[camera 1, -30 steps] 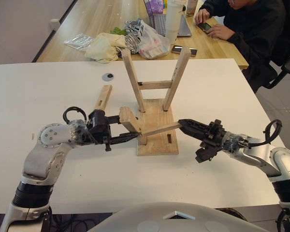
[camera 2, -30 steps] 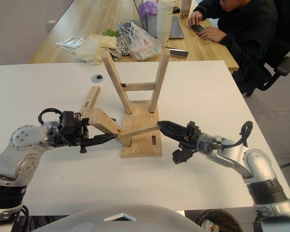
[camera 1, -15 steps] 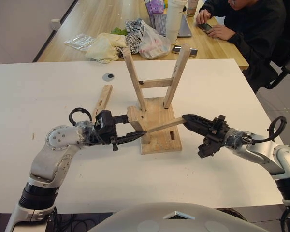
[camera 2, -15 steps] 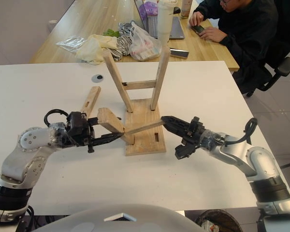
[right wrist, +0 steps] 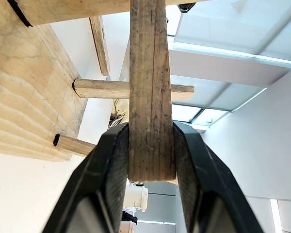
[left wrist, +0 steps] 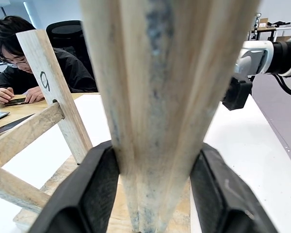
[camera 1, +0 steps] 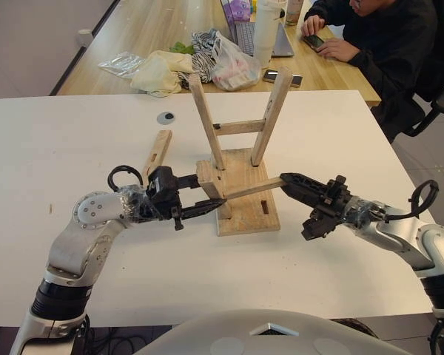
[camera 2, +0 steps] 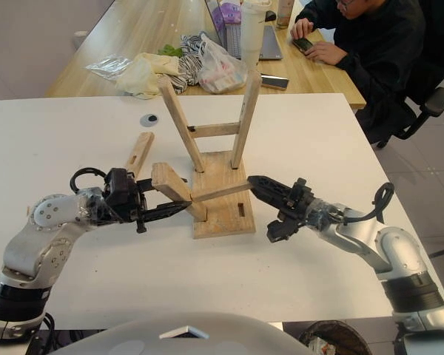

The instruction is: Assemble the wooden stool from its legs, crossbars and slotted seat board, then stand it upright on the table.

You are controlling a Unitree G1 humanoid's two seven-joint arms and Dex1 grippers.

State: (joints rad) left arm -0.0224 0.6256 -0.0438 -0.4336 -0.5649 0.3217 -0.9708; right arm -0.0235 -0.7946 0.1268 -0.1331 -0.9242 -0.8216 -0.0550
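Shows the slotted seat board (camera 1: 246, 194) lying flat near the middle of the white counter (camera 1: 74, 148), with two upright legs (camera 1: 206, 118) joined by a first crossbar (camera 1: 239, 128) rising from its 12 o'clock end. Places the left end effector (camera 1: 207, 192) at 9 o'clock of the board, clamped on a third leg (camera 1: 211, 181) that stands tilted at the board's 8 o'clock corner. Places the right end effector (camera 1: 287, 180) at 3 o'clock, closed on one end of a second crossbar (camera 1: 253, 189), whose far end meets the third leg about halfway up. Leaves a fourth leg (camera 1: 158, 151) flat on the counter at 10 o'clock, apart from both arms. Adds, from the left wrist view, black pads (left wrist: 94, 194) pressed against both sides of the third leg, with an upright leg and the first crossbar behind. Adds, from the right wrist view, pads squeezing both flat faces of the second crossbar.
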